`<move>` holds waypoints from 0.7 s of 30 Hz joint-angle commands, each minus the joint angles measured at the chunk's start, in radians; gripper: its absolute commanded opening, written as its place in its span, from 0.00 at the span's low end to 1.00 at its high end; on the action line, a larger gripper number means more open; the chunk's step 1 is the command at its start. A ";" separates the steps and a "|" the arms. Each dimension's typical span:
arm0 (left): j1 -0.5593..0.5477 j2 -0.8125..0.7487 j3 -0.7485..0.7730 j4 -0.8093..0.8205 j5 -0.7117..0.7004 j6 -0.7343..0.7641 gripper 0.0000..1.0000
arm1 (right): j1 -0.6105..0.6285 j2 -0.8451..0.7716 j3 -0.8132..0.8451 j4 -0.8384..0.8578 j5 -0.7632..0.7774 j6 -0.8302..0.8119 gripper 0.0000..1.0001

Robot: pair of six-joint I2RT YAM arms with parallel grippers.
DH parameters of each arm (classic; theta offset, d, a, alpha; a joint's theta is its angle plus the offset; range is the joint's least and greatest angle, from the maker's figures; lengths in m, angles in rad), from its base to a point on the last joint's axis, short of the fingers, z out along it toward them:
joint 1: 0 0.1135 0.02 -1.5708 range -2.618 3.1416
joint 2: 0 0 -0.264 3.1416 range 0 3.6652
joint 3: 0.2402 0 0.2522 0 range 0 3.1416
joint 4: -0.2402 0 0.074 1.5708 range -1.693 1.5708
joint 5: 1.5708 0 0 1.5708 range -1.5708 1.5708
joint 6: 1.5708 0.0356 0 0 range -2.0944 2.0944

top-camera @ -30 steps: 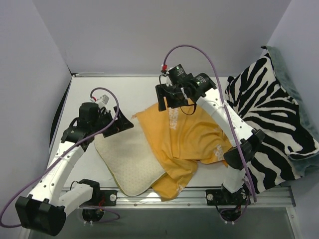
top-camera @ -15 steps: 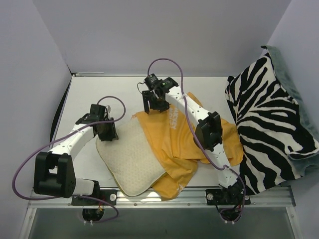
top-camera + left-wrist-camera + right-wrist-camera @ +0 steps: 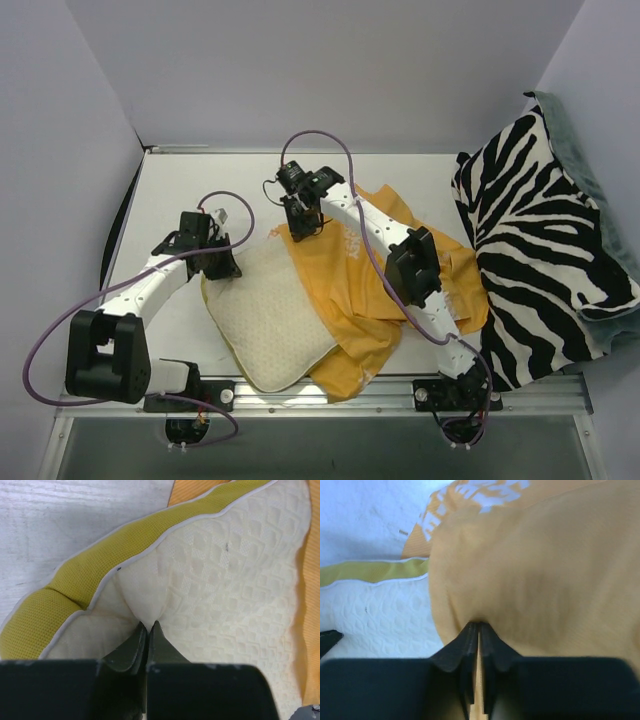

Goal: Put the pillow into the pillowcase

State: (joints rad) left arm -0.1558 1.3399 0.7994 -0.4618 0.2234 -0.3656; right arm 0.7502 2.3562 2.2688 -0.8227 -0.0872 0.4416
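Pillow (image 3: 272,322) lying diagonal, far-left to near-right; arms stretching low, left gripper (image 3: 225,266) pinching its far corner, right gripper (image 3: 300,227) pinching pillowcase (image 3: 352,290) edge.

the pillow (image 3: 270,320) is cream cloth, bumpy and quilted, its edge trim (image 3: 75,575) a yellow-green mesh weave. the pillowcase (image 3: 350,290) is soft matt orange cloth, creased. the table (image 3: 180,180) looks white, matt, faintly grained.

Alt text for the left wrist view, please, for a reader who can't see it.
The left pincer is shut on a pinched fold of the cream-white pillow, just inside its yellow-green edge trim. A strip of orange pillowcase runs down the right edge, and pale table shows at top left.
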 commanded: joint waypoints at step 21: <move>-0.025 -0.067 -0.017 0.058 0.083 -0.045 0.00 | -0.031 0.006 -0.025 -0.053 0.133 -0.055 0.04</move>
State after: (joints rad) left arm -0.1650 1.2968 0.7784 -0.4244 0.2649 -0.4004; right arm 0.6994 2.3470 2.2108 -0.8333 0.1001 0.3950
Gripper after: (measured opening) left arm 0.014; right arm 0.099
